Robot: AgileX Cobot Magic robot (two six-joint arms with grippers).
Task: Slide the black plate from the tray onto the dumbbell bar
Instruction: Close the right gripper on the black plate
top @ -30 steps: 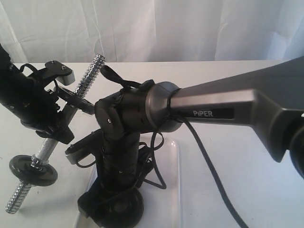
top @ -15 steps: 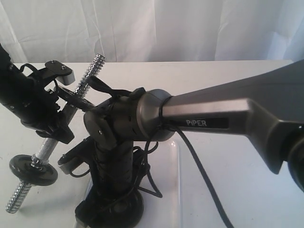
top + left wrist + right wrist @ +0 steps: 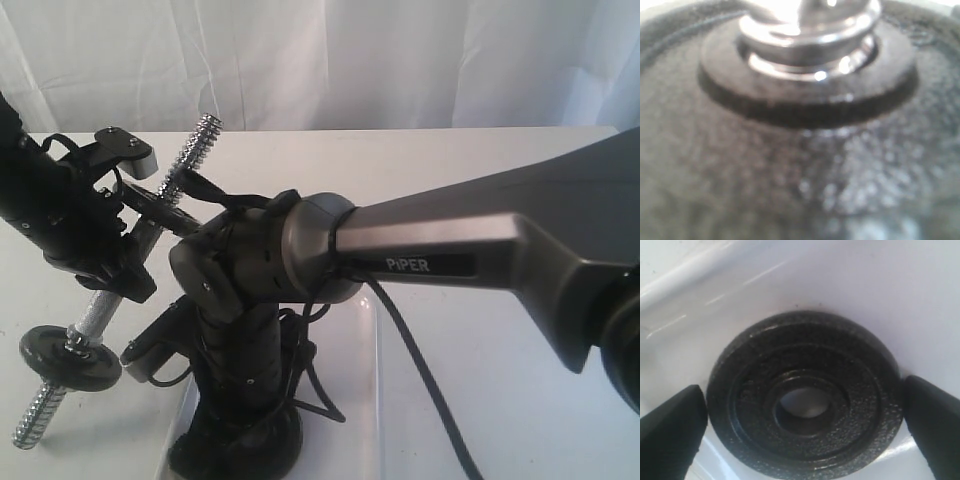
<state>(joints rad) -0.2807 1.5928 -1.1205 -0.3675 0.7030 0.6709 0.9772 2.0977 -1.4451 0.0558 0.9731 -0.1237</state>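
Note:
The black plate [image 3: 805, 395] lies flat in the white tray [image 3: 865, 290]. My right gripper [image 3: 802, 427] is open and points down over it, one finger [image 3: 670, 432] on each side of its rim. In the exterior view the right gripper [image 3: 235, 445] hides most of the plate. The dumbbell bar [image 3: 190, 150] stands tilted at the left, its lower threaded end near the table, with my left gripper [image 3: 150, 222] shut on its middle. A black disc [image 3: 70, 358] sits low on the bar. In the left wrist view this disc [image 3: 790, 165] and a chrome collar [image 3: 810, 30] fill the blurred picture.
The right arm [image 3: 470, 240] reaches across from the right, with its cable [image 3: 420, 350] hanging over the tray [image 3: 360, 400]. A white curtain [image 3: 400, 60] closes off the back of the white table [image 3: 500, 170].
The right arm's wrist has shifted left and sunk lower over the tray. The left arm and the bar have not moved.

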